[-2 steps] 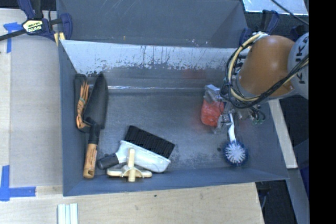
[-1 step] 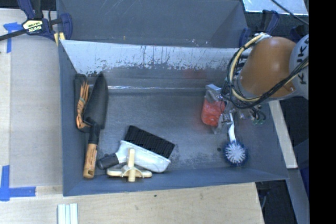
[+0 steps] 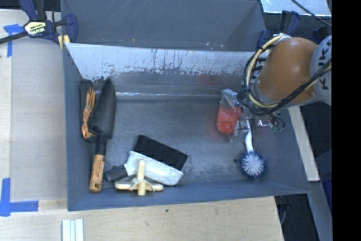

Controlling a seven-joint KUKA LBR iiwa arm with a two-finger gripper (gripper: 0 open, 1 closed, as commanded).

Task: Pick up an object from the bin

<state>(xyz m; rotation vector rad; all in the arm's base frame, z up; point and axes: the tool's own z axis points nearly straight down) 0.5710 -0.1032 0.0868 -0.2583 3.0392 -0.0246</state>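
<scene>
Low inside the grey metal bin [image 3: 163, 20], the gripper [image 3: 240, 121], grip clenched or released impossible to tell. Far off to its left, a black trowel [image 3: 102, 115] and a black brush [image 3: 161, 152]. Right against its left side, a red crumpled lump [image 3: 224, 120]; just beneath, a small white-handled brush [image 3: 252, 163].

The grey metal bin [image 3: 175, 115] carries a few loose things on its floor. Along its left wall lies a black trowel [image 3: 104, 113] with a wooden handle, an orange-brown strap [image 3: 87, 115] just beside it. At lower left lies a wide brush with black bristles and a white body [image 3: 158, 174], with a cream T-shaped peg [image 3: 138, 184] against it. At lower right lies a blue-white round brush [image 3: 252, 165]
</scene>
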